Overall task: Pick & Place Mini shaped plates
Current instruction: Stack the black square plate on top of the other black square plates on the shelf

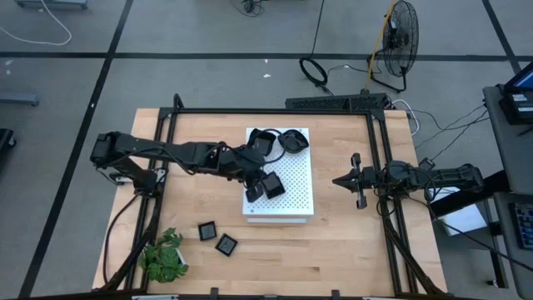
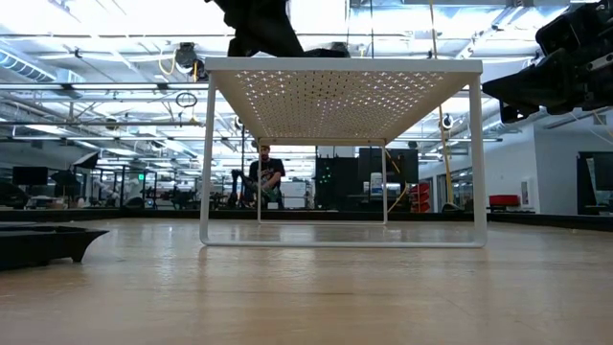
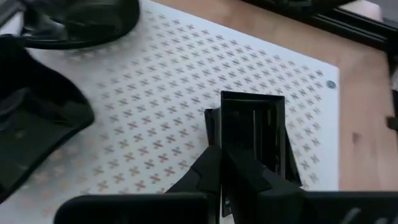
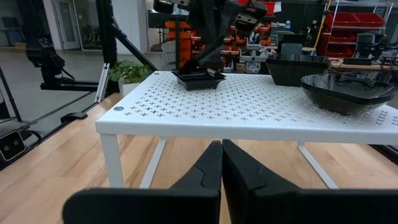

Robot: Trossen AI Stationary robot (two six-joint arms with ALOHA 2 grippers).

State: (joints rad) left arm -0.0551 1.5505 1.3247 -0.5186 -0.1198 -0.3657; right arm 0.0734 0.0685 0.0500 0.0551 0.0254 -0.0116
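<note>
A white perforated board (image 1: 287, 196) stands on legs at the table's middle. A small square black mini plate (image 1: 274, 185) sits on its front half, near the middle from left to right, also seen in the left wrist view (image 3: 255, 130) and the right wrist view (image 4: 200, 79). My left gripper (image 1: 256, 189) reaches in from the table's left and is shut on another mini plate over this one. Two more mini plates (image 1: 206, 231) (image 1: 226, 244) lie flat on the wood at the front left. My right gripper (image 1: 343, 179) waits shut, right of the board and clear of it. My left gripper pinches one side wall of the held plate between its two fingers, one finger (image 3: 252, 177) inside the dish and the other outside. The fingers slant down from the table's left. The held plate is tilted, over the one on the board.
A larger square black dish (image 1: 265, 143) and a round one (image 1: 293, 140) stand at the board's far end. A potted plant (image 1: 162, 254) is at the front left corner. A dark frame (image 1: 379, 167) borders the table. Bare wood lies in front of the board.
</note>
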